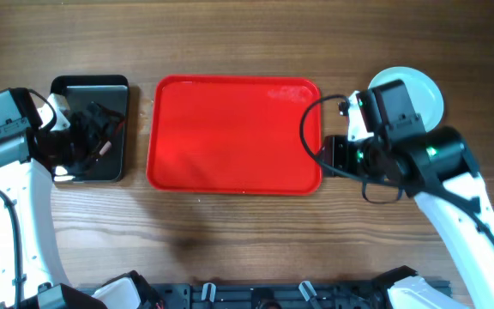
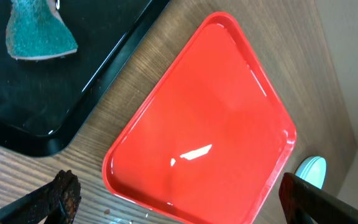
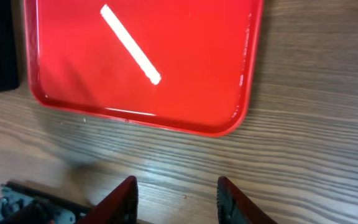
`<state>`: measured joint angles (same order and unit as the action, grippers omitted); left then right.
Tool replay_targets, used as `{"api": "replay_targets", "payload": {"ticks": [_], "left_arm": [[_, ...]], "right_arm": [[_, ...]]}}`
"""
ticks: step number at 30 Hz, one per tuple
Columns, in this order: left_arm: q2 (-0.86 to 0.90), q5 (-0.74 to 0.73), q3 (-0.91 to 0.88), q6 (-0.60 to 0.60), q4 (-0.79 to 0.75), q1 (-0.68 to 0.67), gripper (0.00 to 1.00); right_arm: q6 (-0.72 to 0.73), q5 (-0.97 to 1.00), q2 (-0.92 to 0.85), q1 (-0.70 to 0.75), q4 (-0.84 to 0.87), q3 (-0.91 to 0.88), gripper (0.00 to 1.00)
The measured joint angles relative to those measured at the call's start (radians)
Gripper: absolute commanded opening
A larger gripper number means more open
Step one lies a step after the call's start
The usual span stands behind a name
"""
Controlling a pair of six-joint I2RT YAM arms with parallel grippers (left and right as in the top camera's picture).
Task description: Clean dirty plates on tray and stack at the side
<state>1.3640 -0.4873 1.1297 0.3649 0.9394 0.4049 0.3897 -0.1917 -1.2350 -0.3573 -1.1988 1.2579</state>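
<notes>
The right gripper [image 3: 176, 198] and the left gripper [image 2: 178, 196] are both open and hold nothing. The tray [image 1: 230, 137] is bare, and the plates [image 1: 427, 88] lie on the worktop [image 1: 247, 232] near its right end. The task therefore seems finished, though I cannot tell how many plates there are.
</notes>
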Motion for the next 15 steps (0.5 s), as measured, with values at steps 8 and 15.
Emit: {"api": "replay_targets", "payload": {"ticks": [8, 15], "left_arm": [[0.0, -0.002, 0.0, 0.0, 0.0, 0.0, 1.0], [0.0, -0.009, 0.0, 0.0, 0.0, 0.0, 1.0]], "right_arm": [[0.026, 0.037, 0.055, -0.027, -0.088, 0.0, 1.0], [-0.082, 0.039, 0.094, -0.028, 0.081, -0.084, 1.0]]}}
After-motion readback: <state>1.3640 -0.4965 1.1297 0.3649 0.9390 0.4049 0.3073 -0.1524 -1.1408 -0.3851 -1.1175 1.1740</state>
